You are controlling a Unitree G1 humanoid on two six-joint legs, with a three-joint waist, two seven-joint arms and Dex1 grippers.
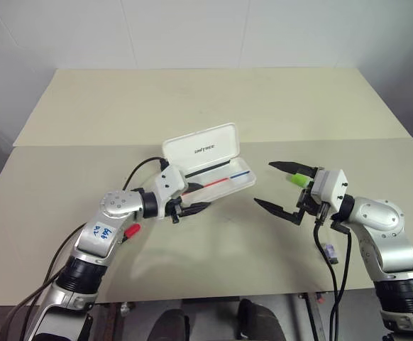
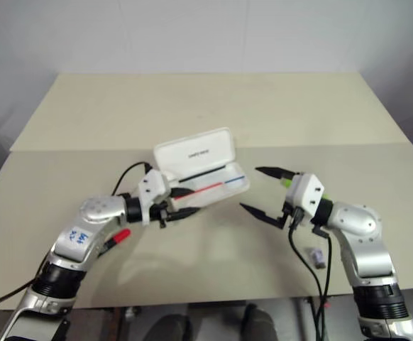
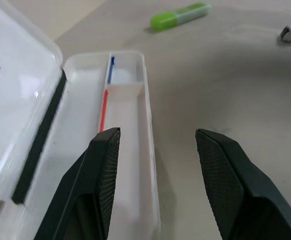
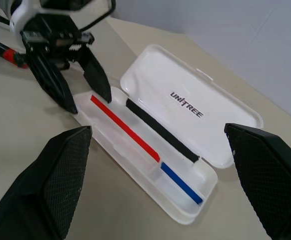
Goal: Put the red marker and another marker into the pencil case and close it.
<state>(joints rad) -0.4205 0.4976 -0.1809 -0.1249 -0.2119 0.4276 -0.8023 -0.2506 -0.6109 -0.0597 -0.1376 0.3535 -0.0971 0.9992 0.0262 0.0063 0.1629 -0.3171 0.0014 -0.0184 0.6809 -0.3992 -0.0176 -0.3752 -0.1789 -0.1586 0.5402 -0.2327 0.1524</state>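
Hovering at the near end of the open pencil case (image 1: 213, 177), the left gripper (image 1: 192, 209) has its fingers (image 3: 103, 170) partly spread, one over the tray and one outside the front wall, nothing pinched between them. Over on the other side, the right gripper (image 1: 283, 188) stands spread wide and empty, level with the case's far end.

The red marker (image 1: 131, 231) lies on the table (image 1: 213, 106) under the left forearm, well behind that claw. The green marker (image 3: 179, 15) rests on the tabletop beyond the case, close by the right wrist.

Best play, I'd say: steady the tray by its thin wall without tipping it, and keep clear of the raised lid behind. Plenty of bare table ahead and between the arms; the tight spot is the front edge near the elbows.
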